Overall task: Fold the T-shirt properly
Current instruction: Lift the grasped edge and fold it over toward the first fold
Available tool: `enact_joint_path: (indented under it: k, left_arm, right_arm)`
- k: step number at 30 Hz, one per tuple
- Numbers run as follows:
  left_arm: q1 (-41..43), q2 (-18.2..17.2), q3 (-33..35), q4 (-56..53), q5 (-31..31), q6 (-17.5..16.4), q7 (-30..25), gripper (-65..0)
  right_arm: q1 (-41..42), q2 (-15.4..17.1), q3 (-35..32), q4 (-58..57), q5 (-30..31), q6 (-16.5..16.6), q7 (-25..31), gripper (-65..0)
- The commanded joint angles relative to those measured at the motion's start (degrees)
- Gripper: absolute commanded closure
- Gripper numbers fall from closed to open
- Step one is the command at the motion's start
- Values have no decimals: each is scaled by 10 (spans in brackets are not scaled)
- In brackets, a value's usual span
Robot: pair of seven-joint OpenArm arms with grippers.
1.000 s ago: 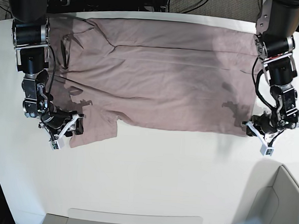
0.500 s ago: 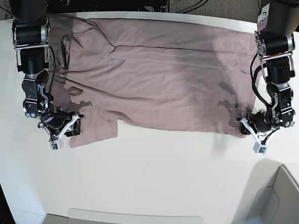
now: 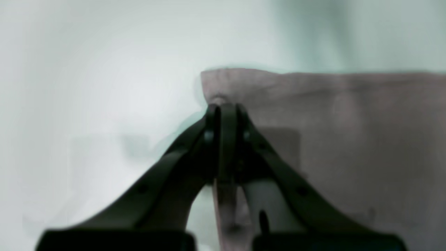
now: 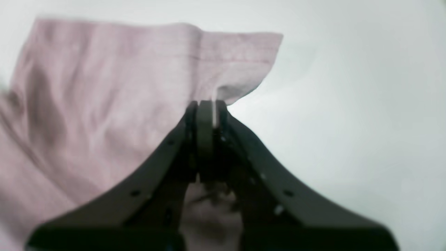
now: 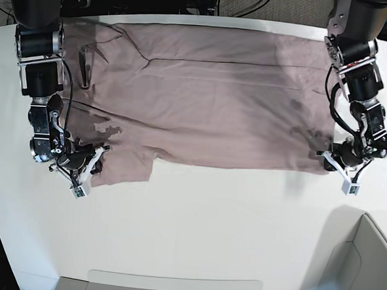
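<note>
White table [image 5: 196, 211], T-shirt [image 5: 209, 100] corners jaw-hidden

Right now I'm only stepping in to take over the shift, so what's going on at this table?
A two-armed robot is folding a mauve-pink T-shirt spread flat on a white table. Each gripper is shut on a near corner of it: the right gripper pinches the sleeve corner, and the left gripper pinches the hem corner at the other end. The pinched sleeve edge is only slightly raised; the rest of the shirt lies flat, with its far side already folded in.
</note>
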Motion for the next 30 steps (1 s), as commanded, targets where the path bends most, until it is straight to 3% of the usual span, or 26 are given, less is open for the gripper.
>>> enact_joint_path:
  k: [1,4,10,18,23,30]
  left_arm:
    - [-12,-11,-2,25,-4,1,-2,0]
    - [8,-11,-5,79,-4,1,28,0]
    - [62,-11,-6,175,-4,1,60,0]
    - [137,-12,-19,299,-4,1,105,0]
    - [166,-10,-59,352,-4,1,151,0]
    - [227,-10,-61,414,-4,1,167,0]
  right_arm:
    - [21,12,4,27,8,0,6,0]
    - [15,15,12,77,8,0,-21,0]
    - [-26,11,101,158,8,1,-76,0]
    - [-116,25,109,332,8,1,-152,0]
    - [-170,19,170,434,8,1,-219,0]
    - [-245,10,213,554,8,1,-269,0]
